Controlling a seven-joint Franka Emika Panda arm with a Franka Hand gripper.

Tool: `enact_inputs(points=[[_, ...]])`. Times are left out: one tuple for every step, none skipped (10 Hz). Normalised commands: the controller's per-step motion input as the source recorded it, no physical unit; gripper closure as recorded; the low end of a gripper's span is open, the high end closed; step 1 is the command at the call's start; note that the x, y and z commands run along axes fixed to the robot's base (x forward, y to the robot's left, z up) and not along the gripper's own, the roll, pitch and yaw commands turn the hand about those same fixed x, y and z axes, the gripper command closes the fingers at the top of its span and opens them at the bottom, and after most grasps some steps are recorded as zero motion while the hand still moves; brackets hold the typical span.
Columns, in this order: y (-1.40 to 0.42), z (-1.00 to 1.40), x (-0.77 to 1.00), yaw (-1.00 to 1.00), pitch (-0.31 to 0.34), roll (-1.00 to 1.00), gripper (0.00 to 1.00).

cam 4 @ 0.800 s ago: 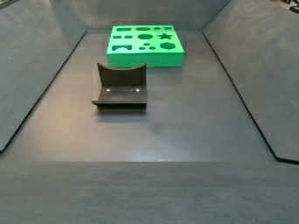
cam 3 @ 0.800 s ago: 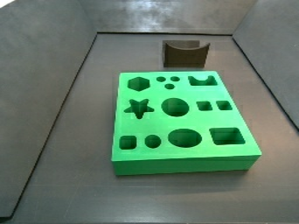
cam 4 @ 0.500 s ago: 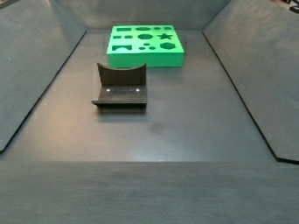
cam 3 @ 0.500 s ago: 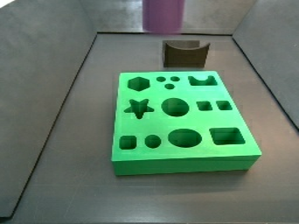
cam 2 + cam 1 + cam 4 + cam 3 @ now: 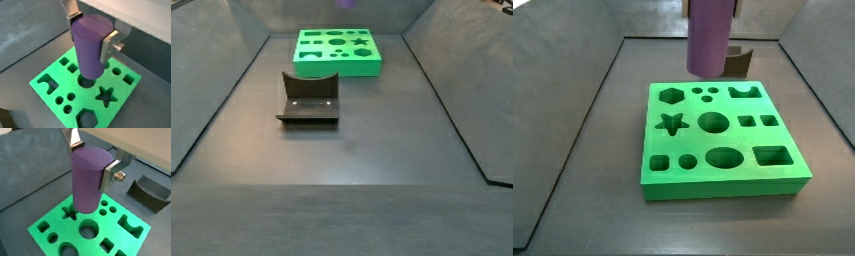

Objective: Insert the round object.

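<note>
Clearly the gripper [image 5: 93,159] jaws clamp the round object [image 5: 89,179] upright, hanging above the green block's [image 5: 47,228] large round hole [image 5: 85,80] mid-frame.

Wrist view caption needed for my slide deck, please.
The hand holds the purple cylinder upright above the green block.

my end effector [image 5: 93,159] shows as two fingers with their links and part of its pale body in both wrist views, the rest cut off by the frame edge. in a side view the round object [image 5: 711,35] runs out past the picture's edge, with my fingertips there showing on either side of it, and it hides part of the fixture [image 5: 738,60]. in a side view only a sliver of the round object [image 5: 345,3] shows.
</note>
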Motion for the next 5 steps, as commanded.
enact_inputs(points=[[-0.01,-1.0,0.18,-0.08,-0.116,0.0,1.0],[0.0,-0.95,0.11,-0.12,-0.126,-0.02,1.0],[-0.03,-0.96,0.09,-0.09,-0.134,0.0,1.0],[-0.09,-0.91,0.07,-0.04,-0.12,0.13,1.0],[-0.11,-0.7,0.15,0.0,-0.071,0.29,1.0]])
